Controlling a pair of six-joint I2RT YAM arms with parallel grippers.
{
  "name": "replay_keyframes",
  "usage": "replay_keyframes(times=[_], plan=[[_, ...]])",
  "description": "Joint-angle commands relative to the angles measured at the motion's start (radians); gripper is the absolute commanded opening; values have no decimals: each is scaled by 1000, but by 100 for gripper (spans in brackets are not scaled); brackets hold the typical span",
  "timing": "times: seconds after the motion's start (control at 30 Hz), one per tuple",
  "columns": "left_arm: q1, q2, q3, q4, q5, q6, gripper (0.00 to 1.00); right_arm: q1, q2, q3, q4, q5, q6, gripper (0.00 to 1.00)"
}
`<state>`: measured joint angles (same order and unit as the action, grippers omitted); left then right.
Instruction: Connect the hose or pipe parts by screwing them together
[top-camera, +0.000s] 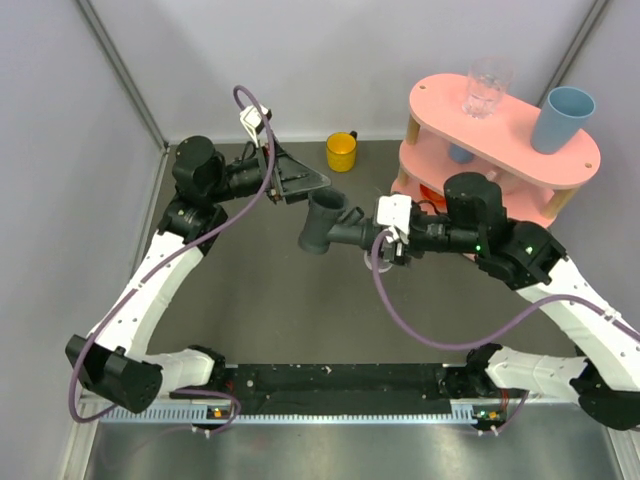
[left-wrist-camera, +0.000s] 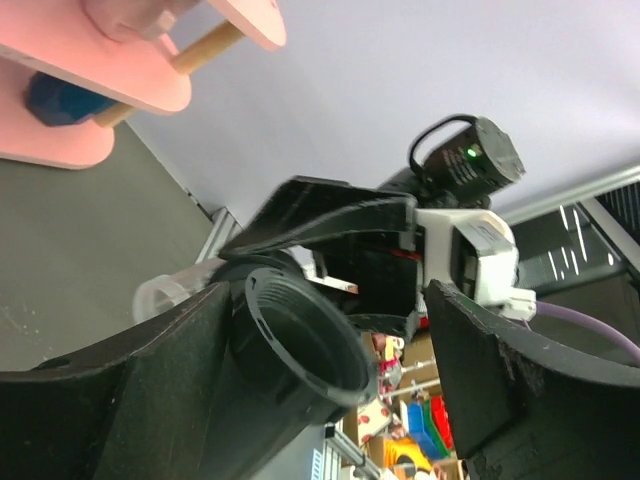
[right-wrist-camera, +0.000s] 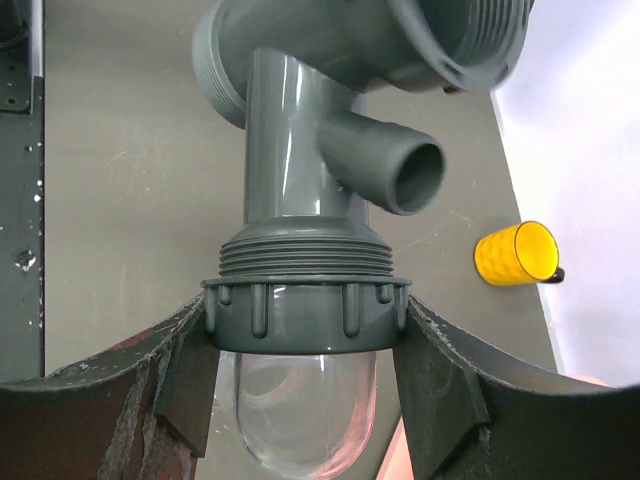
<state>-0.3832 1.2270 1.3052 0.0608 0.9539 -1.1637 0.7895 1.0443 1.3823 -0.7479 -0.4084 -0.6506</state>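
Note:
The dark grey T-shaped pipe fitting (top-camera: 322, 225) hangs above the table between both arms. In the right wrist view its threaded end (right-wrist-camera: 305, 255) meets the grey collar (right-wrist-camera: 305, 315) of the clear tubular piece (right-wrist-camera: 300, 400). My right gripper (right-wrist-camera: 305, 320) is shut on that collar, one finger pressed on each side. My left gripper (left-wrist-camera: 330, 320) stands open around another round threaded end of the fitting (left-wrist-camera: 300, 350). One of its fingers (left-wrist-camera: 150, 400) lies against that end, while the other finger (left-wrist-camera: 480, 370) stands clear of it. From above, the left gripper (top-camera: 312, 190) is at the fitting's upper end.
A pink three-level shelf (top-camera: 500, 140) stands at the back right, bearing a clear drinking glass (top-camera: 488, 88) and a blue cup (top-camera: 563, 118). A yellow cup (top-camera: 341, 152) sits near the back wall. Purple cables (top-camera: 420, 335) loop from both wrists.

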Motion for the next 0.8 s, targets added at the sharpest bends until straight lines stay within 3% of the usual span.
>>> replay_keyframes(times=[0.0,0.33,0.77], plan=[[-28,-3,46,145,83,-28,82,7,28,58,25,58,20,0],[-52,-37,2,71,117,71,79,-22,51,73,51,117,45,0],[-89,-138,-130,59,103,96,79,-50,63,75,97,151,91,0]])
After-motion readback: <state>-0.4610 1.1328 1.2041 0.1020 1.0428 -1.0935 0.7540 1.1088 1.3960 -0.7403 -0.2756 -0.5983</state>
